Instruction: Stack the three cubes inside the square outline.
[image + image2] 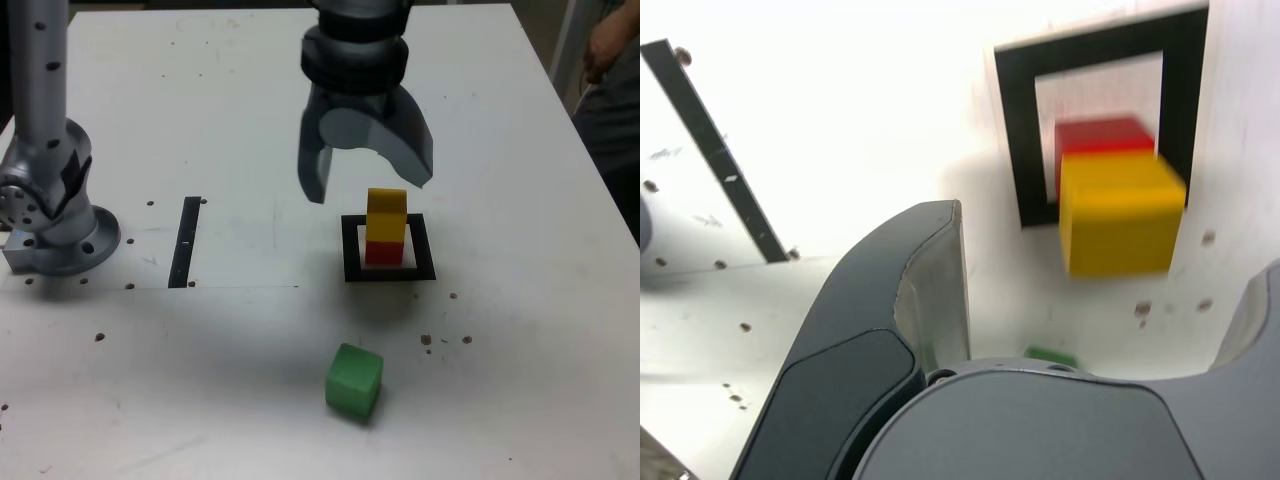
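Observation:
A yellow cube [386, 212] [1120, 210] rests on a red cube [384, 251] [1102, 135] inside the black square outline [350, 262] [1015, 130] on the white table. The green cube [353, 381] lies alone nearer the front edge, and a sliver of the green cube [1048, 355] peeks past the wrist. My gripper [372, 188] hangs just above and behind the stack. Its jaws are open wide and hold nothing; one finger [925, 290] shows beside the yellow cube, apart from it.
A thin black strip [186, 241] [715, 150] lies on the table toward the exterior view's left. The arm's grey base [55, 215] stands at the far left. A person [612, 90] stands beyond the table's right edge. Small screw holes dot the white table [200, 380].

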Action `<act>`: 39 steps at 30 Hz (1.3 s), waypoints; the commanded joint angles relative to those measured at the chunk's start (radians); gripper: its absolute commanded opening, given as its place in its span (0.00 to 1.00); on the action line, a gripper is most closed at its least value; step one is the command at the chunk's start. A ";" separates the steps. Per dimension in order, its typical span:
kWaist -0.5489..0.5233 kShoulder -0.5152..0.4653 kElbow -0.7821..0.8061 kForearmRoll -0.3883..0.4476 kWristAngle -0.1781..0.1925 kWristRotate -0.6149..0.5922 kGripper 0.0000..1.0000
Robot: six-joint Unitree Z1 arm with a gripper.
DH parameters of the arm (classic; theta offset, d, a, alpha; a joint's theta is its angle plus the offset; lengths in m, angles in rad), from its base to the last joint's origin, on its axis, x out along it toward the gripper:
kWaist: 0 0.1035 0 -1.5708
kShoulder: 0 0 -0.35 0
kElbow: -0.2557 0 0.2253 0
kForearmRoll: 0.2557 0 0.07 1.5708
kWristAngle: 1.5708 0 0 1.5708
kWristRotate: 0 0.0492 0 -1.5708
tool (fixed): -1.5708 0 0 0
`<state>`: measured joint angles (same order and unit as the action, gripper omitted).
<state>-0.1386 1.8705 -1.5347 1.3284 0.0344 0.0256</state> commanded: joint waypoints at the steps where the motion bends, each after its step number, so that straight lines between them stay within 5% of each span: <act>1: -0.041 -0.018 -0.014 0.021 0.009 -0.013 1.00; 17: -0.332 0.095 -0.104 0.048 -0.011 -0.099 0.98; 39: -0.391 0.209 -0.060 -0.075 -0.087 -0.128 0.95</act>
<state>-0.5278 2.0726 -1.5981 1.2581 -0.0494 -0.1009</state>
